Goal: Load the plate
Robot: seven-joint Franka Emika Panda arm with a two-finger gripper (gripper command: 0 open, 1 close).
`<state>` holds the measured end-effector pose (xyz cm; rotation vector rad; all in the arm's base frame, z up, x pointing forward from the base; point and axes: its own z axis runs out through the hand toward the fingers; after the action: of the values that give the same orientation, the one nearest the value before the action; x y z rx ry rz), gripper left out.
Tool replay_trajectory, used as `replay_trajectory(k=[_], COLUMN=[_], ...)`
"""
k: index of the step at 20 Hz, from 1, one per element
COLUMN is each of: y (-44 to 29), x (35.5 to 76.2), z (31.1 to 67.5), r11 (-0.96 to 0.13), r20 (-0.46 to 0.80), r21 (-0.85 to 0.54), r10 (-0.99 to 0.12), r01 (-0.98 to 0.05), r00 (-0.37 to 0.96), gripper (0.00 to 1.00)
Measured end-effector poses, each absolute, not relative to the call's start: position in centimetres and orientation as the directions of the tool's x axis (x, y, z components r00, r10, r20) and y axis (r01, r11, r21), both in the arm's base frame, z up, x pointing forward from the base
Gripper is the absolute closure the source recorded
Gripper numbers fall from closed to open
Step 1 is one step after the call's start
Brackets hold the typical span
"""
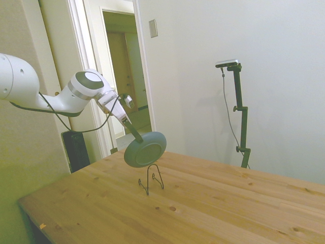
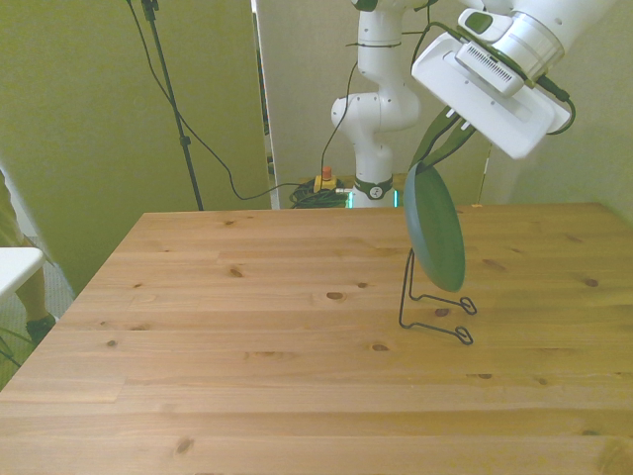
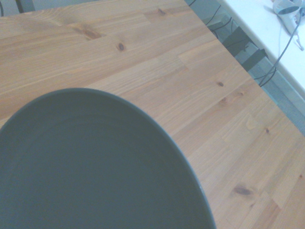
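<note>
The grey-green plate (image 1: 145, 149) (image 2: 435, 229) hangs on edge in the air, just above the thin black wire rack (image 1: 151, 179) (image 2: 433, 305). My gripper (image 1: 134, 133) (image 2: 432, 155) is shut on the plate's upper rim. In the front view the plate's lower edge overlaps the rack's upright wire; whether they touch I cannot tell. Up close, the plate (image 3: 90, 167) fills much of the wrist view over bare wood.
The wooden table (image 1: 203, 203) (image 2: 247, 327) spreads wide around the rack. A white surface (image 3: 267, 33) with cables lies beyond the table's edge in the wrist view. An open doorway (image 1: 124, 71) is behind the arm.
</note>
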<state>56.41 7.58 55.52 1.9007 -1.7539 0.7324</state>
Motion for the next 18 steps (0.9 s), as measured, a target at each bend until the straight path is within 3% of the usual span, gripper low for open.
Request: replay_trajectory(k=[10,18], y=[10.2,12.8], x=[57.7,60.5], z=[54.7,51.8], r11=[-0.028,-0.011], r20=[0.719,0.751], r21=[0.039,0.076], r10=[-0.693,-0.657], r01=[-0.999,-0.997], r00=[0.048,0.064], gripper=[1.0,1.0])
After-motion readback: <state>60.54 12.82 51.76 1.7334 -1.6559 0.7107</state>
